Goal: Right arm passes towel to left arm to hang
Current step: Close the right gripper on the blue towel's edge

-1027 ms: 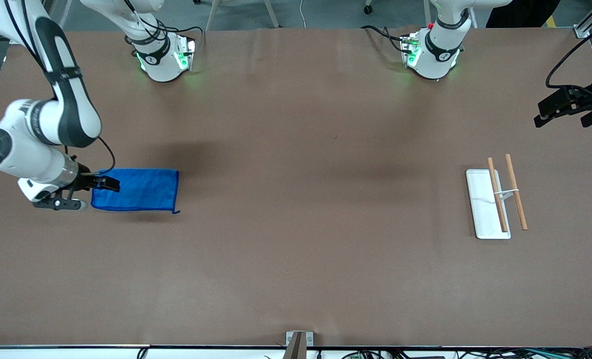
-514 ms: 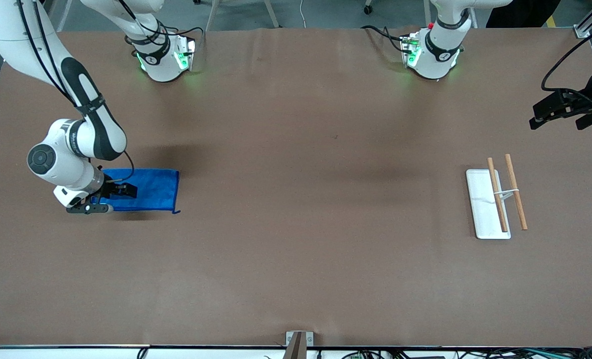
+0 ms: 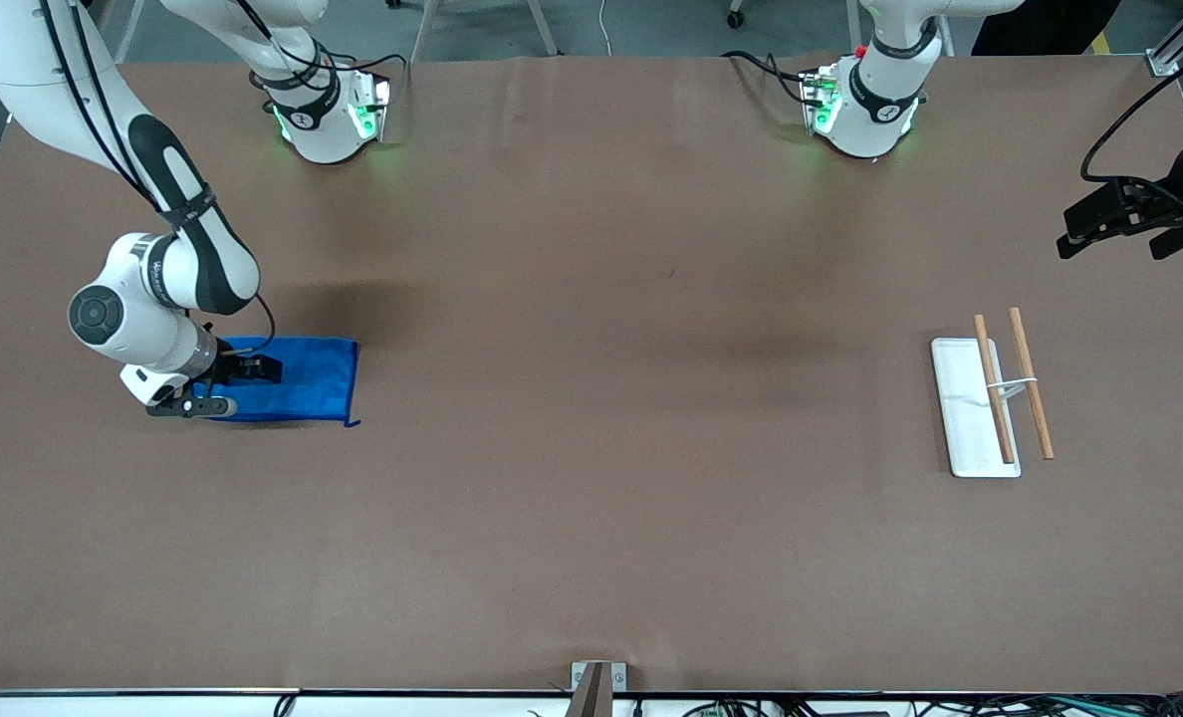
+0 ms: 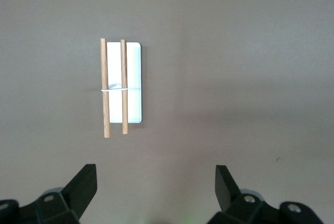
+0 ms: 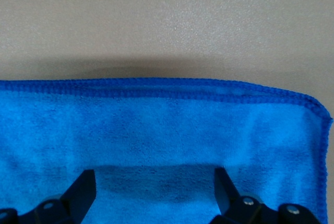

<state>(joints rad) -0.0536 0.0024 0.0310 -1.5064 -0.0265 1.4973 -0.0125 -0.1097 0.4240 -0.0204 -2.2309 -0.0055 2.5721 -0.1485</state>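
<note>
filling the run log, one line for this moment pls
right hand: open, low over towel | towel: flat on table | left hand: open, waiting above rack

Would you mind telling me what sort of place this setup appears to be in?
Probably a robotics lab: two arms bolted to a brown table, with cables along its edge. The right gripper is open over a towel; the left gripper waits open above a rack.

Both pincers (image 3: pixel 238 370) (image 3: pixel 1119 221) apparently open
</note>
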